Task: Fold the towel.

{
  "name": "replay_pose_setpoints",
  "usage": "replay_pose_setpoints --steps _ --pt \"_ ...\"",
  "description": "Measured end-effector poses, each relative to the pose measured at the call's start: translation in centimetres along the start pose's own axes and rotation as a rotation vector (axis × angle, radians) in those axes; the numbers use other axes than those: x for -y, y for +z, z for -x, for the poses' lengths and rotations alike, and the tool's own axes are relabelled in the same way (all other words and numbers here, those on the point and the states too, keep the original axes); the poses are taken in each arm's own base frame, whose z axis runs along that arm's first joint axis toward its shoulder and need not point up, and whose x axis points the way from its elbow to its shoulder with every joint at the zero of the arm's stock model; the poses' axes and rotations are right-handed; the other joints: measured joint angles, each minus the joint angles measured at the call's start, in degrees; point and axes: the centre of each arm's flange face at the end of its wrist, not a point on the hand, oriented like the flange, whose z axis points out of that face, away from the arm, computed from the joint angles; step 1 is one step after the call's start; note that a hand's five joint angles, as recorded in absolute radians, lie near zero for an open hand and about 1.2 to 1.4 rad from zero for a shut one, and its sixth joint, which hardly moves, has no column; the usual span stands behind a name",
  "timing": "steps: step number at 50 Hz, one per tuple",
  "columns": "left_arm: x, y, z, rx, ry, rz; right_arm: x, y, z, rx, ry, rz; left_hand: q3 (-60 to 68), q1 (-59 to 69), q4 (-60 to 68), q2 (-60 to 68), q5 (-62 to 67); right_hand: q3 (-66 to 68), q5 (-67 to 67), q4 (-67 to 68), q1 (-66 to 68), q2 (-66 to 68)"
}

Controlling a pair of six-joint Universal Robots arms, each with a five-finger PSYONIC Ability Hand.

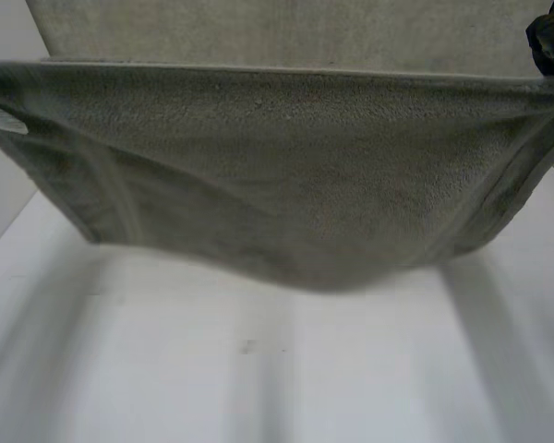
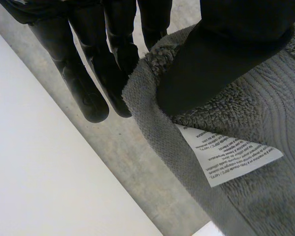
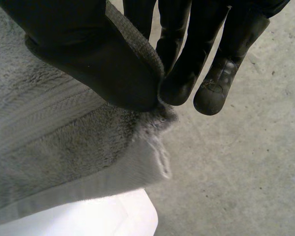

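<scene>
The grey towel (image 1: pixel 286 175) hangs in the air, stretched between both hands, its top edge taut and its lower edge sagging above the white table (image 1: pixel 258 369). My left hand (image 2: pixel 226 54) pinches one upper corner of the towel (image 2: pixel 265 123) between thumb and fingers (image 2: pixel 88 83), right by a white printed care label (image 2: pixel 226 155). My right hand (image 3: pixel 98 64) grips the other upper corner of the towel (image 3: pixel 49 137), thumb pressed against fingers (image 3: pixel 187 73). In the head view the right hand (image 1: pixel 549 41) is at the towel's far right end, and the label (image 1: pixel 0 118) hangs at its left end.
Grey concrete floor (image 2: pixel 137 147) lies below the left hand, beside the table's edge (image 2: pixel 39 162). A rounded table corner (image 3: pixel 113 216) and more floor (image 3: pixel 236 162) lie below the right hand. A small dark speck (image 1: pixel 247 347) marks the tabletop under the towel.
</scene>
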Motion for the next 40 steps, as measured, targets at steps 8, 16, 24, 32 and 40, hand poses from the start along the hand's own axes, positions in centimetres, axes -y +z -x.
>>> replay_pose_setpoints --steps 8,16,24,32,40 --pt "-6.3 2.0 -3.1 -0.106 0.01 0.224 -3.9 3.6 3.0 0.142 -0.024 0.137 0.0 0.0 0.0 0.0 0.0 0.0 0.0 0.0 0.0 0.0" --pt "-12.3 5.2 -6.5 -0.191 0.019 0.366 -7.4 8.5 6.5 0.17 -0.115 0.181 0.0 0.0 0.0 0.0 0.0 0.0 0.0 0.0 0.0 0.0" --pt "-10.0 12.4 -8.5 -0.139 -0.014 0.099 -4.3 14.8 5.1 -0.21 -0.181 -0.107 0.0 0.0 0.0 0.0 0.0 0.0 0.0 0.0 0.0 0.0" --pt "-2.3 16.3 -6.2 0.022 -0.093 -0.346 2.0 14.3 0.6 -0.574 -0.159 -0.476 0.0 0.0 0.0 0.0 0.0 0.3 0.0 0.0 0.3 0.0" --pt "-2.3 14.9 -5.4 0.018 -0.2 -0.374 1.0 13.0 1.5 -0.514 -0.121 -0.446 0.0 0.0 0.0 0.0 0.3 0.3 0.0 0.0 0.3 0.0"
